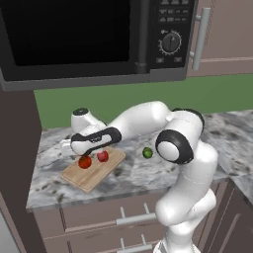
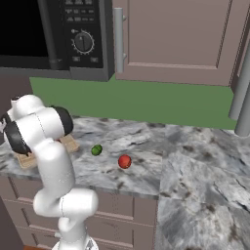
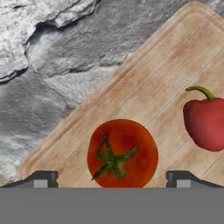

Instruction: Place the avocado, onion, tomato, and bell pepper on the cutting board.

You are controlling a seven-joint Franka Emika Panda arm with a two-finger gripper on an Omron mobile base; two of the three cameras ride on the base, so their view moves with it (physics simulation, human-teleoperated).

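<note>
Spread wide, my pincer (image 3: 112, 177) hangs over the cutting board (image 3: 144, 87), its two dark fingertips (image 3: 41, 178) standing well apart with nothing between them but the view down onto the wood. Directly below it, between the tips, the tomato (image 3: 122, 153) sits on the board with its green stem star facing up at me. Just off to one side of the pincer, in the hand view, the red bell pepper (image 3: 205, 122) lies on the same board, apart from the tomato, its curved green stem pointing away.

From the left base view, my forearm reaches across the grey marbled counter (image 1: 148, 173), the hand hovering above the board (image 1: 91, 173), where the tomato (image 1: 85, 162) and the pepper (image 1: 103, 156) rest side by side under it. The avocado (image 1: 147, 152) lies off the board on the bare counter, well away from my pincer, toward my elbow. The right base view shows it (image 2: 96, 150) again, and beyond it, farther still from my pincer, a small red ball (image 2: 125, 161) on the stone; whether that is the onion I cannot tell. A black microwave (image 1: 99, 34) hangs above the scene.
</note>
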